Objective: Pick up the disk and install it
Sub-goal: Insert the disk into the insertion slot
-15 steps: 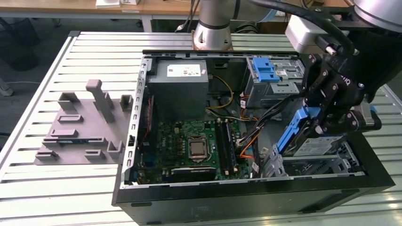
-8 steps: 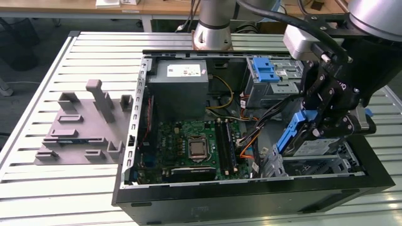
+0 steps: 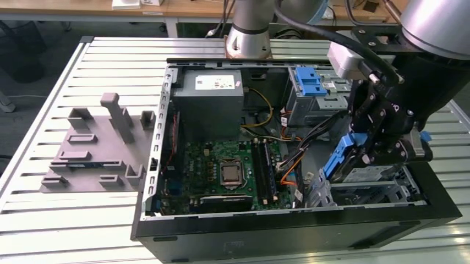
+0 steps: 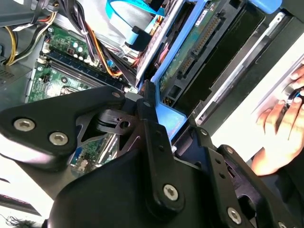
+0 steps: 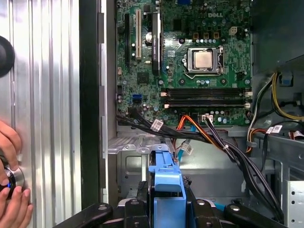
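My gripper (image 3: 376,154) is shut on the disk (image 3: 360,175), a silver-grey drive in blue carrier rails. It is held tilted on edge, low inside the open computer case (image 3: 294,234) on the exterior view's right, at the grey metal cage (image 3: 382,192) in the near corner. In the first wrist view the blue end handle (image 5: 165,178) sits between my black fingers (image 5: 135,209). In the second wrist view the disk's green underside and connector (image 4: 202,38) run away from the gripper (image 4: 168,126).
The motherboard (image 3: 228,165), bundled cables (image 5: 228,147) and power supply (image 3: 213,102) lie beside the disk. A blue bracket (image 3: 312,82) tops the rear drive bay. A grey stand with posts (image 3: 96,148) sits on the table at the exterior view's left. A person's hand (image 5: 9,190) rests outside the case.
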You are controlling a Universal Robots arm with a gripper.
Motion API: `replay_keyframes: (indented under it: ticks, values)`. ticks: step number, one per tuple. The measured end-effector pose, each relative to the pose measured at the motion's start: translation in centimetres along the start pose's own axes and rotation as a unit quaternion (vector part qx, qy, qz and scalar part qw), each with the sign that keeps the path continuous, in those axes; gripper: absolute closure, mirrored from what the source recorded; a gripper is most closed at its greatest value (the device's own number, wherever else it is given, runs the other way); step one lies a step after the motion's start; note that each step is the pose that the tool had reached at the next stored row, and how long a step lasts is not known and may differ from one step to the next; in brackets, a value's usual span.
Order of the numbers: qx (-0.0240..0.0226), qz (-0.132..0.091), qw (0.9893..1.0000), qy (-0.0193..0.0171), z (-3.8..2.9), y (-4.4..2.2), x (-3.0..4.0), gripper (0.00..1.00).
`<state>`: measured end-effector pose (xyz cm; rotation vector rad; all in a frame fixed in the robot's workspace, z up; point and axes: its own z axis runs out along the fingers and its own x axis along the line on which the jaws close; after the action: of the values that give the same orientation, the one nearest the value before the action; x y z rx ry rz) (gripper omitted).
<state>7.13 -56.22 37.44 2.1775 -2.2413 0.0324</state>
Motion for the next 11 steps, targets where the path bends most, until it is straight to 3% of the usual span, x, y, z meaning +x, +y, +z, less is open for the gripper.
replay_keyframes:
  ticks: [6,11]
  values:
    - [0.0000,0.000,1.0000,0.0010,0.59,0.00,-0.01,0.64]
    - [0.0000,0.000,1.0000,0.0014,0.66,0.00,-0.02,0.64]
